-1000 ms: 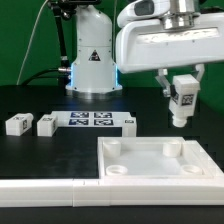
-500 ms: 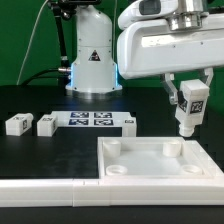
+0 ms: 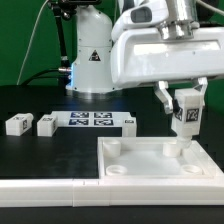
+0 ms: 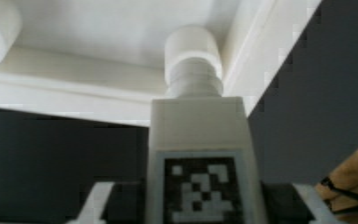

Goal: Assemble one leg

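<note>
Leg held over the tray's corner hole
The gripper is clamped on 1 leg, which is upright with its tag facing outward. Its lower tip is over the near right corner hole of the white tray; contact cannot be told. A 2nd leg and a 3rd leg lie beside the marker board.

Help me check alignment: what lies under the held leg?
The white tray-like piece, at its near corner on the exterior view's right. The corner hole there can be seen below the leg's tip.
</note>
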`<control>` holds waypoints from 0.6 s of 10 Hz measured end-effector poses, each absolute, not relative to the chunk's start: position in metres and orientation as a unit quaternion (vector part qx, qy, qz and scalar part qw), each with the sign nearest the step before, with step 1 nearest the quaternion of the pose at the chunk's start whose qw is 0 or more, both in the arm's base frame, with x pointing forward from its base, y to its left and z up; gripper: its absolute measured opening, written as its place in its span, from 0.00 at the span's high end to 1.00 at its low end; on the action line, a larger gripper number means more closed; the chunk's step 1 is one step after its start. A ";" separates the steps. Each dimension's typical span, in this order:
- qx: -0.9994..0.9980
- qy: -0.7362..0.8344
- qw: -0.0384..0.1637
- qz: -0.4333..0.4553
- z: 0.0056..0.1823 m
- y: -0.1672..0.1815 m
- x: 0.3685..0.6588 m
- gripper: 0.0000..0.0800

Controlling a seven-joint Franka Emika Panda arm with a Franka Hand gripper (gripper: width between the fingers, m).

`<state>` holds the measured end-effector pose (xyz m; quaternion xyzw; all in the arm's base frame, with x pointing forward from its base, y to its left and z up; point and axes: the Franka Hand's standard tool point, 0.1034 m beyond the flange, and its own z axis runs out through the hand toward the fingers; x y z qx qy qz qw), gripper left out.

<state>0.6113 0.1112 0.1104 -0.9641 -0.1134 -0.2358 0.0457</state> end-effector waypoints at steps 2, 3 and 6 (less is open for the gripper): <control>-0.963 -0.110 0.048 -0.239 0.106 0.112 0.626 0.64; -0.964 -0.109 0.049 -0.239 0.101 0.113 0.628 0.64; -0.966 -0.110 0.052 -0.230 0.085 0.118 0.626 0.64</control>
